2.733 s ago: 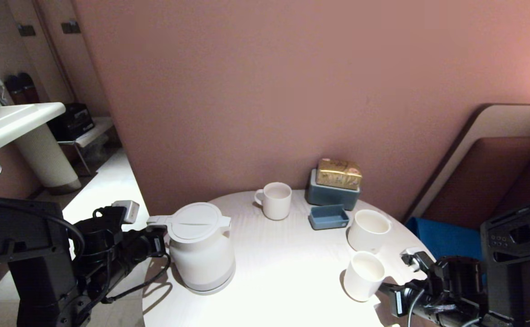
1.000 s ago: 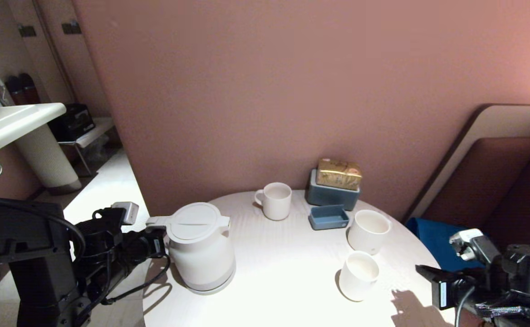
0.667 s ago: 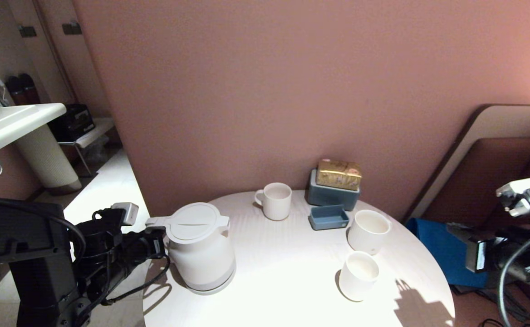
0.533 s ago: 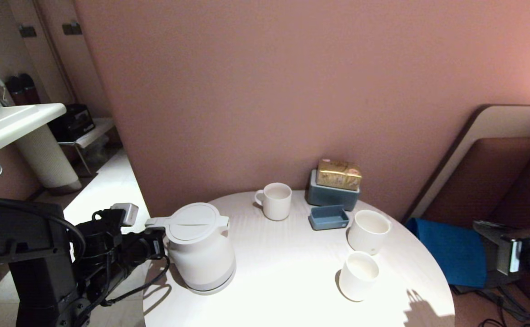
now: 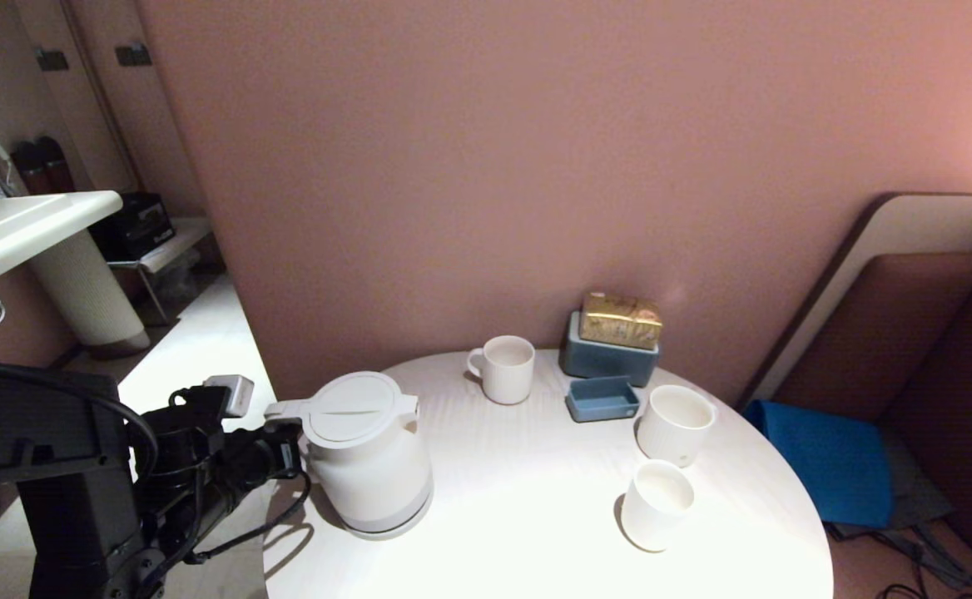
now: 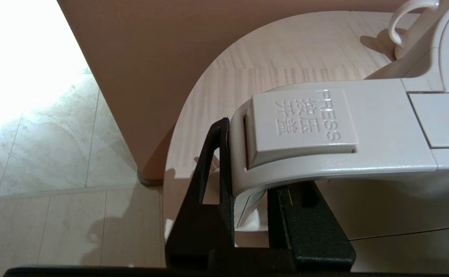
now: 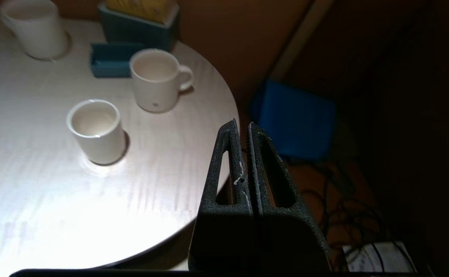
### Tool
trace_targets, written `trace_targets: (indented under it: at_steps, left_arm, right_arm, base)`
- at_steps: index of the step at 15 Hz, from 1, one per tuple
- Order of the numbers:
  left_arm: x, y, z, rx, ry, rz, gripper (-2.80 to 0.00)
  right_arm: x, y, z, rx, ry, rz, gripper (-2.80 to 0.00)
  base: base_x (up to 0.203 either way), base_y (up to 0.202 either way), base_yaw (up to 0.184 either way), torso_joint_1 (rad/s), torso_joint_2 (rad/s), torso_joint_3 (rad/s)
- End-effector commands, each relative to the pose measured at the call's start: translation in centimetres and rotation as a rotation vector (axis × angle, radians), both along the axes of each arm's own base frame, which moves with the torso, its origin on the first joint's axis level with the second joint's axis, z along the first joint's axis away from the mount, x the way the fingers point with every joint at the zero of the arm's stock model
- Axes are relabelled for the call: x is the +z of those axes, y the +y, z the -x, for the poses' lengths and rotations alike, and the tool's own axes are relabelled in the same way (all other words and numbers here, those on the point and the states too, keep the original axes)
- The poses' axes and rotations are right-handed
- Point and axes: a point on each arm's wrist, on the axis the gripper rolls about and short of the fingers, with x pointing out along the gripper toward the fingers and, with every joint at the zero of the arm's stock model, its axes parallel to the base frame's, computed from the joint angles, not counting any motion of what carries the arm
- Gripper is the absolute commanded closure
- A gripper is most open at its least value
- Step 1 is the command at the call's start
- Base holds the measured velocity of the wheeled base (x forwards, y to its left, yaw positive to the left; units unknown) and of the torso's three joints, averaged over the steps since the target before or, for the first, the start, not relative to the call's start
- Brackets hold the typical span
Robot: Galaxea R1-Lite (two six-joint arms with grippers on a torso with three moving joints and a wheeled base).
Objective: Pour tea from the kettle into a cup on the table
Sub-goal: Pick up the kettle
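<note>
Right gripper [image 7: 243, 129] withdrawn off table [image 5: 536, 516], fingers shut, empty; left gripper [image 6: 247, 184] clamps kettle [image 5: 367, 453] handle.

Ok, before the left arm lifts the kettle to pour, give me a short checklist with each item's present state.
1. Left pincer shut on the kettle handle: ok, the fingers clamp it in the left wrist view.
2. Kettle upright on the table, lid down: ok.
3. Cup upright, open mouth up, apart from its neighbours: ok.
4. Cup empty: ok, no tea seen inside in the right wrist view.
5. Right pincer clear of the pour path: ok, shut, empty, off the table's edge.
6. Tea level in the kettle: cannot tell, the body is opaque.
</note>
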Motion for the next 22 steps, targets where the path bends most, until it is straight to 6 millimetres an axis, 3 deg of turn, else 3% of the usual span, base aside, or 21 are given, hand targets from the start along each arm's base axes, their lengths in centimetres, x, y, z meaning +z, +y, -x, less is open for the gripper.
trace_targets:
  at_steps: [1, 3, 6, 12, 15, 22]
  left_arm:
    - [0.4, 0.0, -0.1, 0.0, -0.042, 0.007, 0.0]
    - [0.4, 0.0, -0.1, -0.001, -0.044, 0.007, 0.0]
    - [1.3, -0.1, 0.2, -0.005, -0.065, 0.009, 0.0]
    - [1.6, -0.2, 0.4, -0.01, -0.074, 0.01, 0.0]
    - [1.4, -0.2, 0.3, -0.01, -0.07, 0.008, 0.0]
    - [1.7, -0.6, 0.2, -0.02, -0.081, 0.013, 0.0]
  right_arm:
    - [-0.3, 0.1, 3.7, 0.039, -0.152, -0.004, 0.0]
    - [-1.5, 0.2, 5.7, 0.08, -0.186, -0.012, 0.0]
    - [-5.6, 0.4, 7.3, 0.152, -0.215, -0.054, 0.0]
    - [-12.0, 0.3, 3.9, 0.109, -0.144, -0.082, 0.0]
    - [-12.4, 0.2, 3.9, 0.1, -0.225, -0.043, 0.0]
    - [-13.1, 0.3, 3.7, 0.155, -0.194, -0.061, 0.0]
  base:
    - [0.0, 0.0, 0.0, 0.0, 0.0, 0.0]
    - [0.0, 0.0, 0.0, 0.0, 0.0, 0.0]
    - [0.0, 0.0, 0.0, 0.0, 0.0, 0.0]
    - [0.0, 0.0, 0.0, 0.0, 0.0, 0.0]
    - [0.0, 0.0, 0.0, 0.0, 0.0, 0.0]
    - [0.0, 0.0, 0.0, 0.0, 0.0, 0.0]
